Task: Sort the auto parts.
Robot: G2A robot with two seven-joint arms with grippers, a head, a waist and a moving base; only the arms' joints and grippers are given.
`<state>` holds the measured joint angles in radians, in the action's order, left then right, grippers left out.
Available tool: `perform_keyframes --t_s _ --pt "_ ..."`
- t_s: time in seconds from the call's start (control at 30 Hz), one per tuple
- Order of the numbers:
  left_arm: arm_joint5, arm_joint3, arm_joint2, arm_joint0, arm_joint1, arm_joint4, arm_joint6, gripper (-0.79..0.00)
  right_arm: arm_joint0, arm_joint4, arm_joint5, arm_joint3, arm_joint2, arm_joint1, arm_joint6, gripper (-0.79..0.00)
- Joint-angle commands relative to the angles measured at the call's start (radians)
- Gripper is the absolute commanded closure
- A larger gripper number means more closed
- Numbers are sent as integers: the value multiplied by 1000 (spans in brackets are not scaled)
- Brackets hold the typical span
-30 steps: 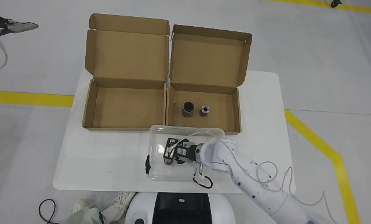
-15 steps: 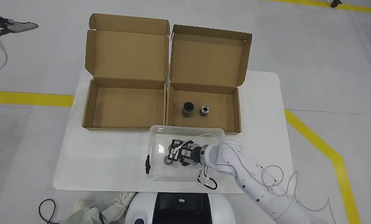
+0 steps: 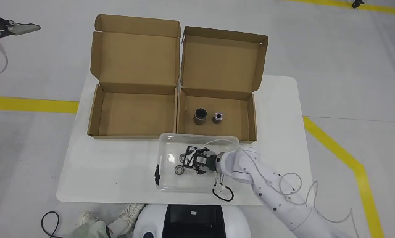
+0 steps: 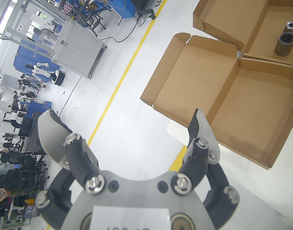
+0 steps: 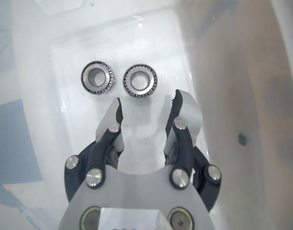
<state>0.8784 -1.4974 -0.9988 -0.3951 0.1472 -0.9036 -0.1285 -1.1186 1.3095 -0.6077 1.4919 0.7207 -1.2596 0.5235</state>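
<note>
Two steel roller bearings, one [image 5: 97,77] beside the other [image 5: 140,80], lie flat on the floor of a clear plastic bin [image 3: 197,137] at the table's front. My right gripper [image 5: 147,100] is inside the bin just short of them, open, with nothing between its fingers; it is the gripper [image 3: 196,161] in the bin in the top view, with a bearing [image 3: 179,169] to its left. My left gripper [image 4: 122,118] hangs open and empty in the air, off the table's left side, with the floor and the cardboard boxes beyond it.
Two open cardboard boxes stand behind the bin. The left box [image 3: 133,114] holds nothing I can see. The right box [image 3: 237,121] holds a dark sleeve [image 3: 200,115] and a small metal cylinder [image 3: 217,118]. A black piece [image 3: 157,174] sits at the bin's left wall.
My right gripper has drawn back a little to the right inside the bin, away from the bearings. The boxes and their parts have not moved.
</note>
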Motion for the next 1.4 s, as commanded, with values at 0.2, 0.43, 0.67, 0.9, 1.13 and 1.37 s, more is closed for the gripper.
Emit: perform_keyframes --t_s 0.2,0.43,0.67,0.9,1.13,1.37 --pt "0 0 0 0 0 0 0 -785 26 2 -7 -34 -27 -13 -30 -434" --pt "0 0 0 0 0 0 0 -785 62 -5 -7 -70 -62 -33 -44 -431" --pt "0 0 0 0 0 0 0 -785 91 -13 -6 -112 -87 -51 -66 -397" --pt "0 0 0 0 0 0 0 -785 104 -14 -3 -138 -103 -63 -79 -348" --pt "0 0 0 0 0 0 0 -785 102 -18 13 -135 -110 -70 -47 -323" --pt "0 0 0 0 0 0 0 -785 90 -13 26 -115 -103 -69 -22 0"
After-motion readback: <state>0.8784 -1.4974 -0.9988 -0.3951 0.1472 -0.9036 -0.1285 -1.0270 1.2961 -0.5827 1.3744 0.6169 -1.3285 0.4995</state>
